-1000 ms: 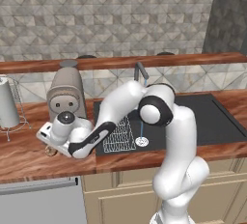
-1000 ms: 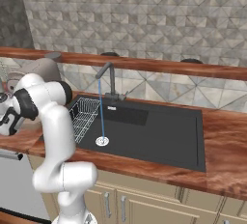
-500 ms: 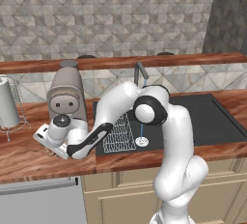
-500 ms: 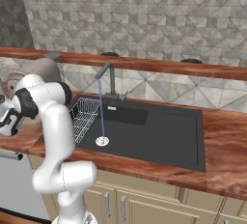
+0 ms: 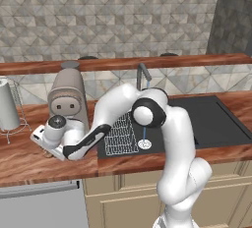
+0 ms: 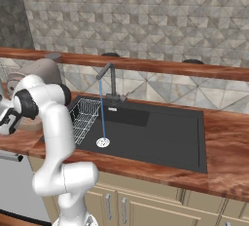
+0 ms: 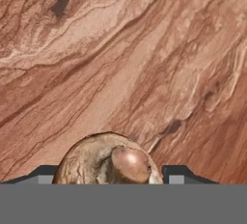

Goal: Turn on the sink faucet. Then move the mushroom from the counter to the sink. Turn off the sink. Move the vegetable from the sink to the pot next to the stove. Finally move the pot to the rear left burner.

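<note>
A brown mushroom (image 7: 103, 162) lies on the wooden counter (image 7: 144, 63), left of the sink (image 5: 211, 119). My gripper (image 7: 111, 174) is down over it with a dark fingertip against each side, and the mushroom fills the whole gap between them. From the left base view the gripper (image 5: 48, 151) reaches down to the counter in front of the coffee machine, and it sits at the picture's left edge (image 6: 7, 120) from the right base. The faucet (image 6: 108, 76) runs a thin blue stream (image 6: 101, 113) into the sink (image 6: 160, 137). The pot and the stove are out of view.
A grey coffee machine (image 5: 69, 99) stands right behind the hand. A wire rack (image 5: 120, 133) sits in the sink's left part. A paper towel roll (image 5: 7, 106) stands on the counter at the far left. A raised wooden ledge (image 5: 147, 62) runs along the back wall.
The fingers have come in from wide open onto the mushroom's sides. The arm has moved a little to the left. Water keeps running.
</note>
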Robot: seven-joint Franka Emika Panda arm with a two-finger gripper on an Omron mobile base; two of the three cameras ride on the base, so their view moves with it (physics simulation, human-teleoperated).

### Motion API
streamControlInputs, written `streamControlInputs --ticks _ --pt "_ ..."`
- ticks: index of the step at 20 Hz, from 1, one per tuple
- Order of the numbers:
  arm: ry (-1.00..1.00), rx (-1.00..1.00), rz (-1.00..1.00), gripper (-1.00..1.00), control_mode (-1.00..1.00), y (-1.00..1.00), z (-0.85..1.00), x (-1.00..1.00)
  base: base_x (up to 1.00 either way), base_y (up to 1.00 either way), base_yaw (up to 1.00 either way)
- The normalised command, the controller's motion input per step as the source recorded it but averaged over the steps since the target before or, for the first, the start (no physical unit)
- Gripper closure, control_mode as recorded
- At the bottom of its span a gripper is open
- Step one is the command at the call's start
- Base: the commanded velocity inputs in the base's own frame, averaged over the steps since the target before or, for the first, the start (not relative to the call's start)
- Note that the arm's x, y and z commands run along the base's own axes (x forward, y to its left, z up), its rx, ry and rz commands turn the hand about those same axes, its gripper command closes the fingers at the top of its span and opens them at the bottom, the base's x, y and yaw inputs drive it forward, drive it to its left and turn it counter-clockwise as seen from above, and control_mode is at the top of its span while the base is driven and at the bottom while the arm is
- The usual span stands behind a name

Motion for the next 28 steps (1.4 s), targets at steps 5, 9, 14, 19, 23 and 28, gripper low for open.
streamControlInputs --ticks 5,9,14,19,23,28 --pt "-0.01 0.0 -0.02 1.0 -1.0 0.0 0.06 -0.08 0.0 0.0 0.0" --pt "-0.03 0.0 -0.06 1.0 -1.0 0.0 0.53 -0.55 0.0 0.0 0.0" --pt "-0.03 0.0 -0.09 1.0 -1.0 0.0 0.69 -0.7 0.0 0.0 0.0" --pt "-0.04 0.0 -0.11 1.0 -1.0 -0.09 0.83 -0.71 0.0 0.0 0.0" --pt "-0.04 0.0 -0.11 1.0 -1.0 -0.25 0.87 -0.61 0.0 0.0 0.0" --pt "-0.01 0.0 -0.1 1.0 -1.0 -0.4 0.84 -0.48 0.0 0.0 0.0"
